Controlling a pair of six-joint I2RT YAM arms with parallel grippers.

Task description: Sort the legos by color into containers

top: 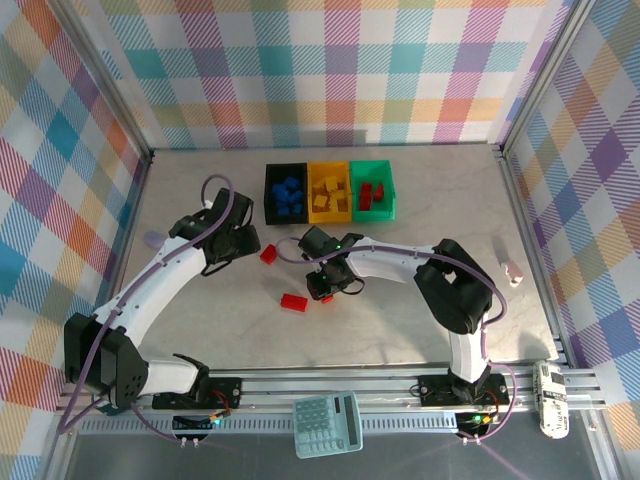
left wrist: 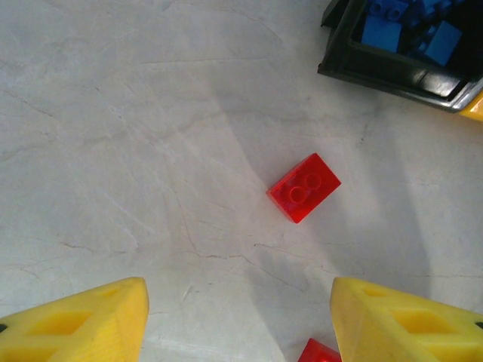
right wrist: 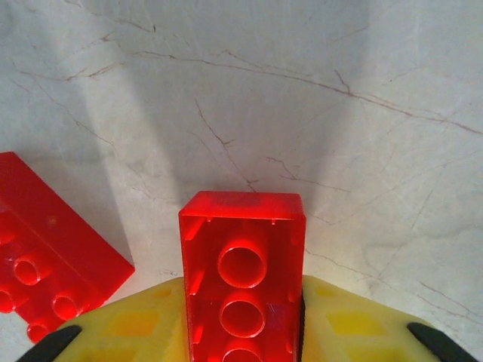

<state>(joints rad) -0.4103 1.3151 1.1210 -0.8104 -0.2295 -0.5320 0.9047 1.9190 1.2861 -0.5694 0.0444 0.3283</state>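
1. The right tool point(right wrist: 243, 320) is clenched on the held red lego point(right wrist: 241, 256), an oblong brick gripped across its width. Whether it has cleared the table point(top: 400, 330) cannot be told.
2. Just left of it, the loose red lego point(top: 294, 302), also oblong, lies flat on the table, apart from the held one.
3. Farther left, the left tool point(left wrist: 238, 294) is released, jaws wide. It hovers near the small red lego point(left wrist: 303, 187) without touching it.
4. Judgement: the step in hand is carrying the held brick to the green bin point(top: 388, 192). Lift straight up to avoid nudging the loose neighbour, travel far and right, and let go low inside the walls, clear of the shared wall with the yellow bin point(top: 312, 192).
5. Far row, joined: the black bin point(top: 269, 192) holds blue legos point(top: 289, 193), the yellow bin holds yellow legos point(top: 331, 193), and the green bin holds red legos point(top: 370, 193). No colour appears misplaced.
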